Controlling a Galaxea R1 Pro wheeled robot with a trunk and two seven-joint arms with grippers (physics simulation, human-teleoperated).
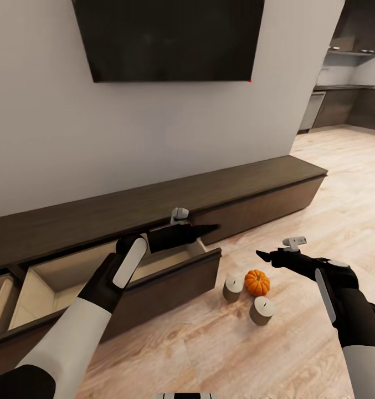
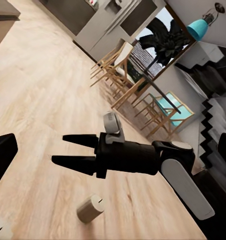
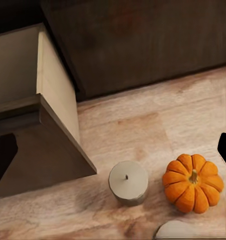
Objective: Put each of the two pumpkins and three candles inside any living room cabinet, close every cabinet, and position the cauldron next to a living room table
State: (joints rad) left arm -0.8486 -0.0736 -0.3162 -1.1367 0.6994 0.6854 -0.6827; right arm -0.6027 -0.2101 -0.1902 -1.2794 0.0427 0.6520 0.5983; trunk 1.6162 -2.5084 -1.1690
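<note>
Home living room — wall TV [image 1: 168, 36], low cabinet [image 1: 253, 191].

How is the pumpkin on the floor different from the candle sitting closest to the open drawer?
The pumpkin is bright orange; the candle is dull grey. The pumpkin is round and ribbed, the candle a smooth short cylinder with a flat top. The pumpkin ends in a short stem, the candle in a tiny wick. Both stand upright on the wood floor, side by side, and look similar in size.
</note>
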